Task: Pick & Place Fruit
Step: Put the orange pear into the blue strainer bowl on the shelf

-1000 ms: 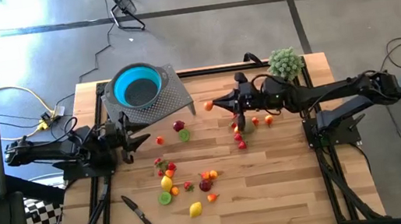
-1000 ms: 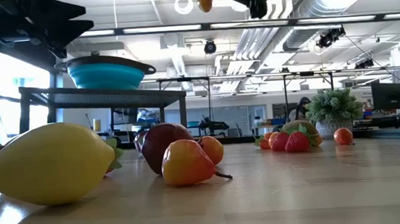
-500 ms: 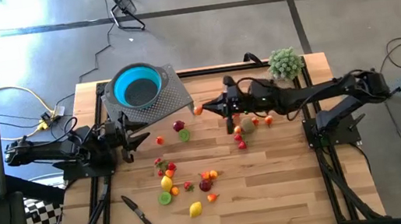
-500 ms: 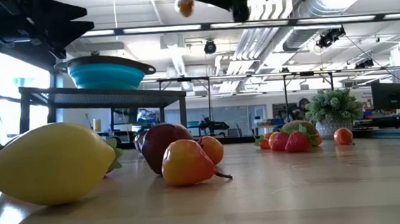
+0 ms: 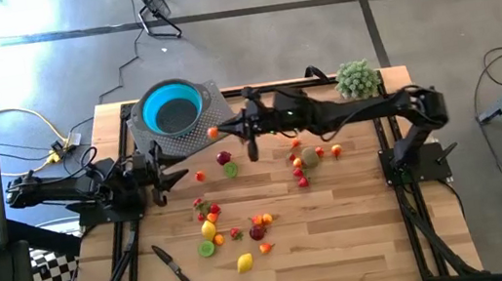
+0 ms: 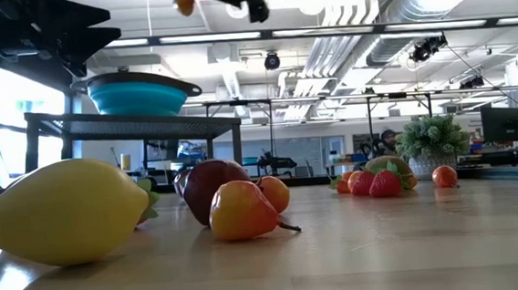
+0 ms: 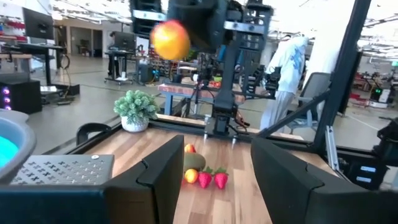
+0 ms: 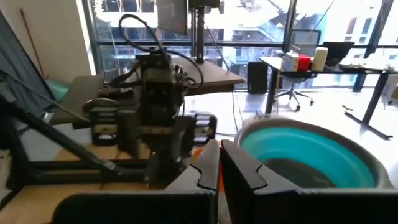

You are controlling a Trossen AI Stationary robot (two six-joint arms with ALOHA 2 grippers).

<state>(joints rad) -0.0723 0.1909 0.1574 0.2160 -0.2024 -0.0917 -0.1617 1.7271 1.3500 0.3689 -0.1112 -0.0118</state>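
My right gripper [image 5: 227, 130] is stretched out toward the table's left, shut on one small orange fruit [image 5: 213, 132] beside the teal bowl [image 5: 171, 109]. The bowl sits on a grey perforated stand [image 5: 211, 116] at the far left. The low view shows the fruit [image 6: 184, 2] high above the table. Other fruits lie on the wood in two groups, one near the middle [image 5: 234, 227] and one to the right [image 5: 308, 157]. My left gripper [image 5: 176, 168] waits open at the left edge, touching nothing. My right gripper pinches the orange fruit [image 7: 170, 39] between its two fingers, at their free ends. The fingers come level from the table's right. The fruit is lifted clear of the table; in the right wrist view only an orange sliver [image 8: 219, 173] shows between the fingers [image 8: 206, 168].
A black-handled knife [image 5: 176, 269] lies near the table's near left corner. A fuzzy green plant ball [image 5: 357, 76] stands at the far right corner. Bare wood lies to the right of the fruit groups [image 5: 361, 223]. A person stands in the room beyond [image 7: 287, 59].
My right gripper has travelled toward the table's left, from above the right fruit group to beside the teal bowl, carrying the orange fruit high above the table. It has stayed shut on the fruit.
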